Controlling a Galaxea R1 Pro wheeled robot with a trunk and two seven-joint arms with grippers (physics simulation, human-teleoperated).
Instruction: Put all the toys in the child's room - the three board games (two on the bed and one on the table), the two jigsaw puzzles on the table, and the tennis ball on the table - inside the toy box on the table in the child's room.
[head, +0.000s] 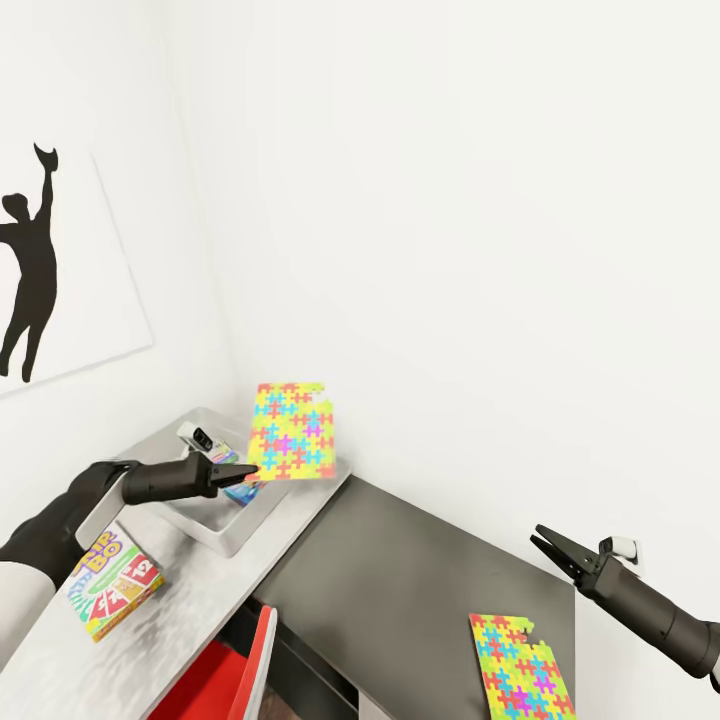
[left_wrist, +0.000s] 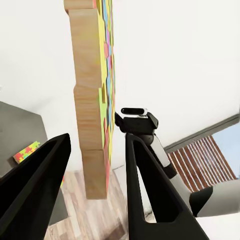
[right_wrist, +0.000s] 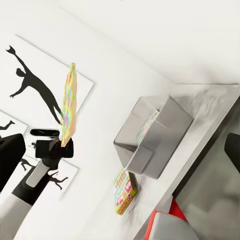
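Roughly midway, I'd judge: the left claw (head: 243, 471) has one jigsaw puzzle (head: 291, 430) pinched by its lower edge, held upright just above the toy box (head: 225, 533), not yet inside. In the left wrist view the puzzle (left_wrist: 93, 100) sits betw. the two dark fingers, which are closed on it, edge-on to the camera. A printed box, prob. a board game (head: 240, 485), already leans inside the toy box; can't tell what else is in there. Left to do as far as shown: drop this puzzle in, then the second jigsaw puzzle (head: 520, 667) lying flat on the dark counter (head: 400, 560) near the right claw (head: 548, 546), and the board game (head: 113, 580) lying flat on the pale counter (head: 190, 620) beside the box. Tennis ball and bed aren't anywhere I can make out.

Right claw hangs over the dark counter w/ its pointed jaws parted, holding nothing.

Materials: the puzzle is a thin rigid slab, plain wood on the back, bright interlocking pieces in yellow/green/blue/pink on the front, w/ a notched corner. Toy box is a light grey open-top tub w/ smooth sloped walls, seen from the side in the right wrist view (right_wrist: 152, 137). Pale counter looks brushed grey, the other matte charcoal. A red chair (head: 225, 680) tucks under the edge, glossy
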